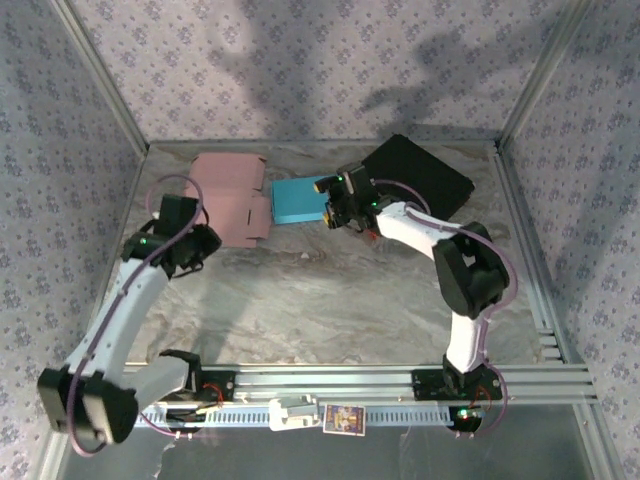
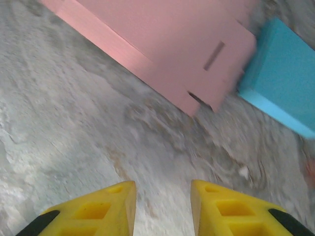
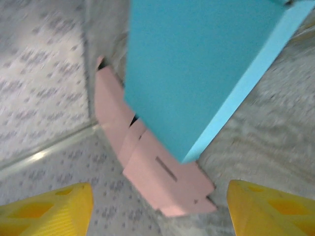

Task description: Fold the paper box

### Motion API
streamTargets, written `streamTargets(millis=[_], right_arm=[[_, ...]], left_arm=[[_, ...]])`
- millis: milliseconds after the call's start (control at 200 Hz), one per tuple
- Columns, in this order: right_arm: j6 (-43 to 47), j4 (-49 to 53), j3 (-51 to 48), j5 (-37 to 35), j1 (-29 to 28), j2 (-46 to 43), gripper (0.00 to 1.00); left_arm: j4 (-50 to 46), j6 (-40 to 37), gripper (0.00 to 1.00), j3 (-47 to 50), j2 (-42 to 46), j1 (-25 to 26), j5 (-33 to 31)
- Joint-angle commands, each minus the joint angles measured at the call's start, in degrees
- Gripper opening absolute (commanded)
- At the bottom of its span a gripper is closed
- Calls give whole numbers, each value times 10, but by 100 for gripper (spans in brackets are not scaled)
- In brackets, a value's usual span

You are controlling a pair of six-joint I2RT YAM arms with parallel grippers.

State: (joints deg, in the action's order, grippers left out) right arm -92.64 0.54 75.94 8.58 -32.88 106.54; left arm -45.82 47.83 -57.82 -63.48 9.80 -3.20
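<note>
The pink paper box (image 1: 228, 195) lies flat and unfolded at the back left of the table. In the left wrist view the pink paper box (image 2: 162, 39) is ahead of my left gripper (image 2: 163, 199), whose jaws stand apart over bare marble with nothing between them. A folded blue box (image 1: 298, 200) sits just right of the pink sheet. My right gripper (image 1: 331, 208) is at the blue box's right end. In the right wrist view the blue box (image 3: 197, 64) is ahead of my wide-open right gripper (image 3: 160, 204), and the pink sheet (image 3: 157, 182) lies beyond it. My left gripper (image 1: 205, 243) hovers below the sheet's left part.
A black flat object (image 1: 425, 175) lies at the back right, behind the right arm. Patterned walls and metal rails (image 1: 120, 95) close in the marble table (image 1: 330, 300) on three sides. Bare tabletop stretches between the arms toward the near edge.
</note>
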Motion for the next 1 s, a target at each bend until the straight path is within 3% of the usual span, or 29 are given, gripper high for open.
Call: streamTargets(millis=[0, 290, 565, 714, 999], right_arm=[[122, 59, -9, 47, -25, -9, 71], [171, 60, 47, 111, -84, 50, 69], [180, 42, 72, 120, -103, 98, 66], [184, 32, 51, 115, -100, 81, 66], [188, 27, 37, 124, -89, 65, 66]], left_arm=[[58, -24, 35, -31, -74, -61, 59], [137, -62, 32, -140, -313, -133, 84], [94, -113, 29, -270, -488, -156, 66], [85, -99, 27, -245, -510, -164, 70], [147, -34, 23, -100, -431, -143, 66]])
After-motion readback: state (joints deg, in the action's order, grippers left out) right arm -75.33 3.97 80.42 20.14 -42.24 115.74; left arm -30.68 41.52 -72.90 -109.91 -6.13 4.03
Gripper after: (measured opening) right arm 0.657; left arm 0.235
